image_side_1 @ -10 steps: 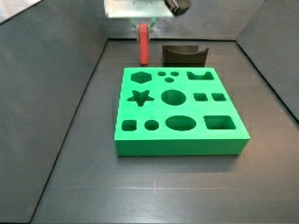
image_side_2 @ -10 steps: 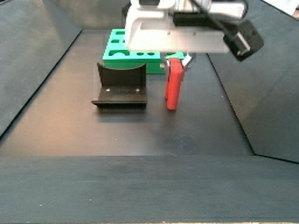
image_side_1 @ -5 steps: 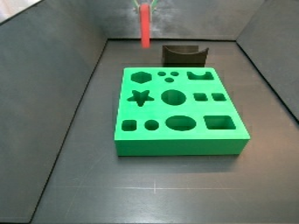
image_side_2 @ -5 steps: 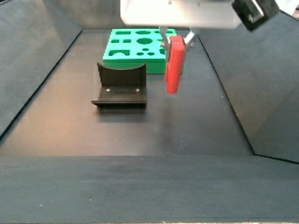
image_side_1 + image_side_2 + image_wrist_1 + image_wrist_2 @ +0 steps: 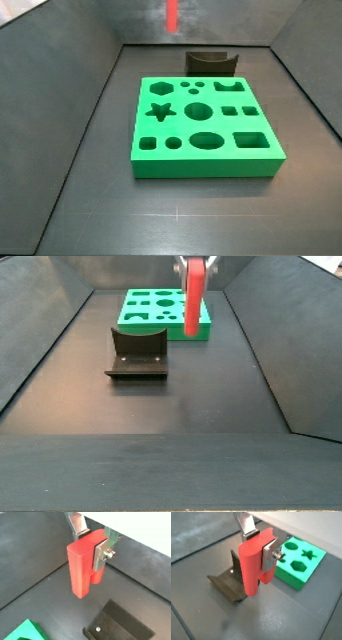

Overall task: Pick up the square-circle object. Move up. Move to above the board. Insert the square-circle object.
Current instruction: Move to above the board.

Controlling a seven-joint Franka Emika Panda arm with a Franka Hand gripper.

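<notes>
- Higher now than before, my gripper (image 5: 93, 543) carries the red peg (image 5: 85, 567) well clear of the floor.
- Jaws clamp the peg's top.
- Green board (image 5: 206, 125) lies at 6 o'clock from the fixture (image 5: 209, 63).

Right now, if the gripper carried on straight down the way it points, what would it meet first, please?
The gripper, shut on the red peg, points down at bare dark floor beside the fixture. The peg's tip would probably touch first.
</notes>
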